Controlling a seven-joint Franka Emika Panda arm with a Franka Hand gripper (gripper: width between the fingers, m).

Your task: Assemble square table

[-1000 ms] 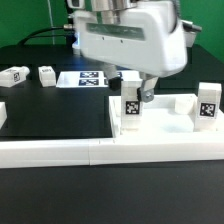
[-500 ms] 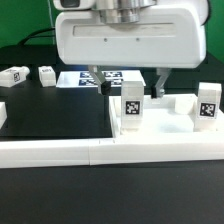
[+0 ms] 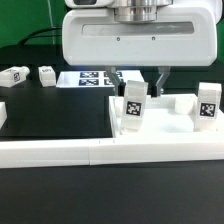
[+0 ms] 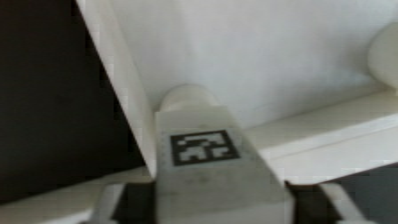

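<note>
Shifted toward the exterior view's right since a second ago, gripper (image 3: 137, 82) now centred over the upright leg (image 3: 134, 108) on the square tabletop (image 3: 165, 128); second leg (image 3: 208, 103) upright at the slab's far right, two more (image 3: 15, 75) (image 3: 47, 74) lying loose on the black table beside the marker board (image 3: 84, 79). Wrist view: jaws closing around the leg (image 4: 203, 150) (tag facing camera), fingers (image 4: 128, 200) flanking it, tabletop (image 4: 267, 70) beneath.

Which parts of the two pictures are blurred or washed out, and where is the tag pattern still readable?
Exterior view: bright white gripper housing looks washed out; upright white tagged leg shows a readable tag. Wrist view: soft overall, edges of the flat white square slab blurred, the leg's tag smeared yet recognisable.
</note>
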